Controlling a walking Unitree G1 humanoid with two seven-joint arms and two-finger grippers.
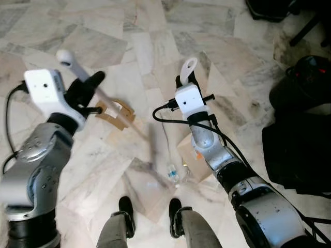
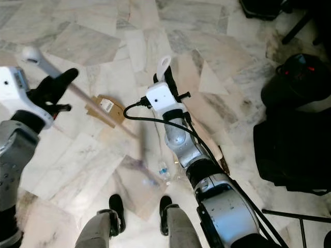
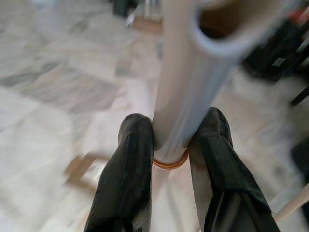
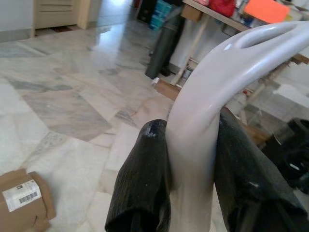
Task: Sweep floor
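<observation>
A pale broom handle (image 1: 77,70) slants from the frame's upper left down toward centre, pinched by the left end effector (image 1: 90,85). The right end effector (image 1: 185,82) clamps a white dustpan handle (image 1: 189,67) standing upright with a hanging slot. Flattened cardboard (image 1: 118,114) and a plastic bottle (image 1: 173,173) lie on the marble floor (image 1: 119,46); black bags (image 1: 300,139) crowd the right.

A home room: marble floor (image 1: 103,46), cluttered table (image 4: 231,19)

Bright daylight, prob. motion blur
</observation>
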